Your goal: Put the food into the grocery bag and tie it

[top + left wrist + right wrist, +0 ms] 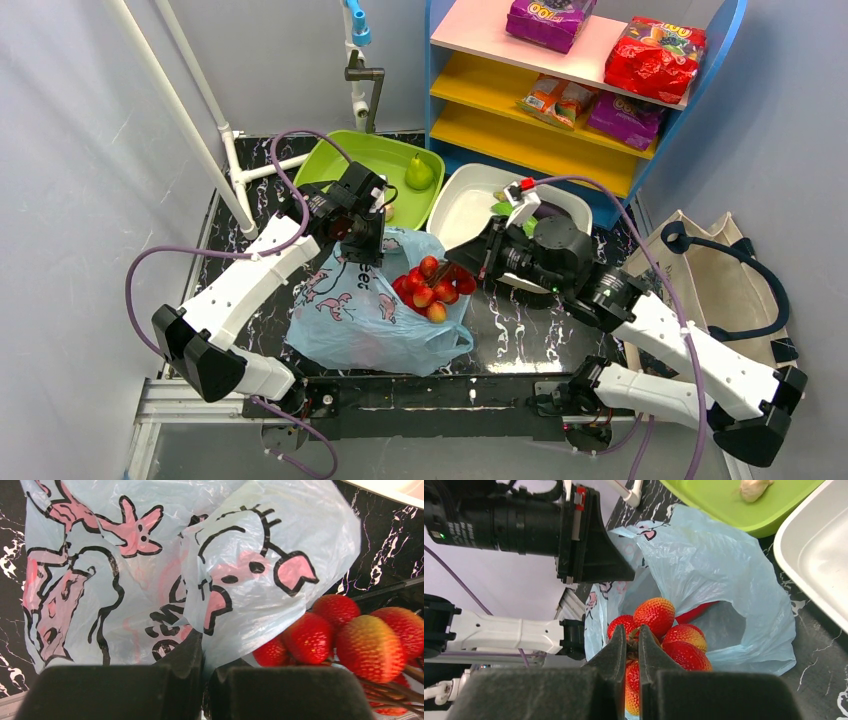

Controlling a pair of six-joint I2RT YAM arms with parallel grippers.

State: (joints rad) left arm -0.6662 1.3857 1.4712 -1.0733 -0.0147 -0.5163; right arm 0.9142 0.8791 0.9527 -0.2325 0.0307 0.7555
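The light-blue grocery bag (350,310) with pink cartoon prints lies on the black marble table, mouth facing right. My left gripper (362,238) is shut on the bag's upper rim (235,570) and holds it up. My right gripper (455,272) is shut on the stem of a cluster of red berries (432,288) and holds it at the bag's mouth. In the right wrist view the cluster (659,635) hangs over the opening, and a long red pepper (696,612) lies inside the bag (724,580). The berries also show in the left wrist view (345,635).
A green tub (345,165) with a green pear (419,173) and a white tub (470,205) stand behind the bag. A shelf with snack packets (655,55) is at the back right. A beige canvas tote (720,285) lies at the right. White pipes (225,150) stand left.
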